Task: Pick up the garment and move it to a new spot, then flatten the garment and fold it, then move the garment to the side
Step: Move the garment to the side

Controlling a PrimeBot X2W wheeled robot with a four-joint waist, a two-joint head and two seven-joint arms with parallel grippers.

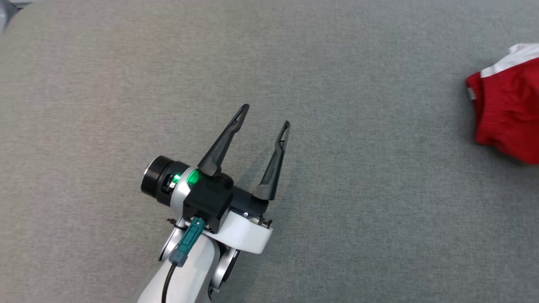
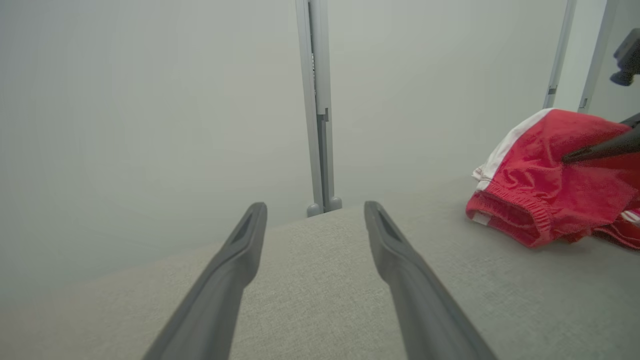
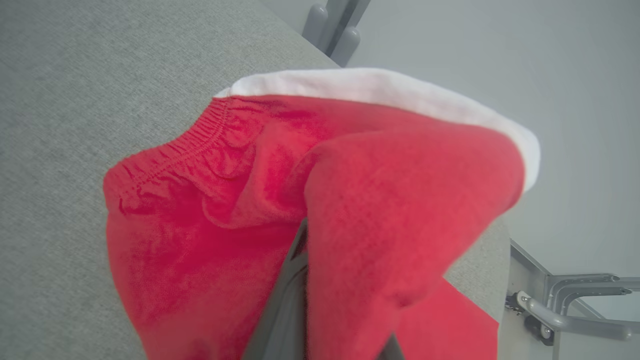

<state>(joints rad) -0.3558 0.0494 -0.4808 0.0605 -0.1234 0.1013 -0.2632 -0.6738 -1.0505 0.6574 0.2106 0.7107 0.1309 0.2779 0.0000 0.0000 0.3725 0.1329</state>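
Bright red over the garment (image 1: 507, 118), with a white band (image 1: 511, 59) along one edge. Mottled grey weave across the table (image 1: 379, 210). Black for the left gripper (image 1: 265, 115), white on its wrist shell (image 1: 242, 237), glowing green light (image 1: 193, 176), teal plug (image 1: 189, 242).

No word, number or brand mark can be read in any of the views. The one thing that looks like a label is a small white tag (image 1: 472, 93) at the gathered elastic edge of the red garment (image 1: 507, 122). In the head view it is too small to show any print. It shows again in the left wrist view, where it is a plain pale patch with no lettering that can be made out.
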